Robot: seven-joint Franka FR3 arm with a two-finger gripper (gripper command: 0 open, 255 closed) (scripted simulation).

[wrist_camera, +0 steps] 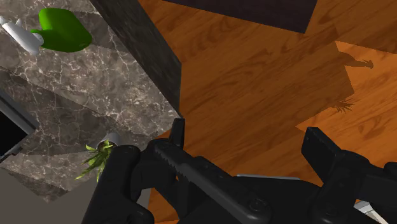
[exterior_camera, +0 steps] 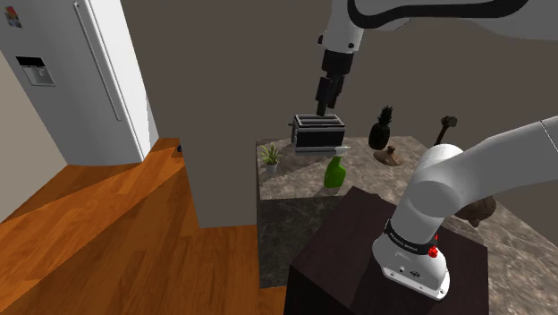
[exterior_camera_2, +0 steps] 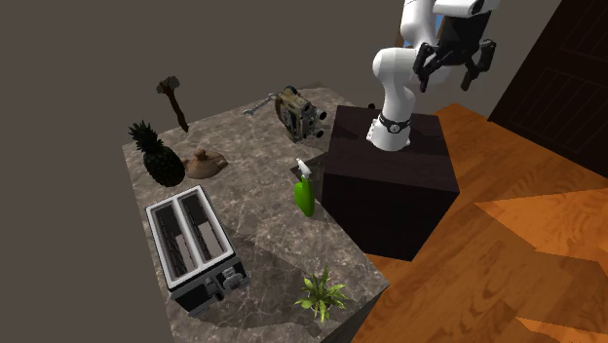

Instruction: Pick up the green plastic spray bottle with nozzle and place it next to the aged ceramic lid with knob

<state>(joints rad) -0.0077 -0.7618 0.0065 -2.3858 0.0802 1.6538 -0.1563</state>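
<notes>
We open with what gets clipped. In the shoulder view the arm (exterior_camera: 438, 192) climbs off the stand (exterior_camera: 349, 259) and its middle links are cut by the right edge. Its elbow also covers the counter's (exterior_camera: 295, 192) corner beside the stand. The second exterior view clips the arm at the top edge. From the wrist, the toaster (wrist_camera: 9, 127) is sliced by the frame, and so is the white nozzle of the green spray bottle (wrist_camera: 62, 30).

Now the pose. The wrist points straight down and the gripper (exterior_camera_2: 448, 83) hangs high, well clear of everything. In the shoulder view the gripper (exterior_camera: 324, 106) seems to line up over the toaster (exterior_camera: 319, 132). But the wrist view puts wooden floor (wrist_camera: 254, 76) between the fingers (wrist_camera: 324, 149), just off the counter corner where the small plant (wrist_camera: 95, 159) stands. Those fingers are spread wide and carry nothing.

The green spray bottle (exterior_camera_2: 304, 193) stands upright at the counter's edge along the stand, about halfway down it. The lid with knob (exterior_camera_2: 205, 163) sits just beside the pineapple (exterior_camera_2: 156, 156) by the opposite edge, well apart from the bottle.

The second exterior view gives us a wrench (exterior_camera_2: 258, 107) and a brown boxy device (exterior_camera_2: 297, 112) at that covered corner. We can't tell whether the hammer (exterior_camera_2: 173, 97) touches the counter. The shoulder view adds a fridge (exterior_camera: 80, 72).
</notes>
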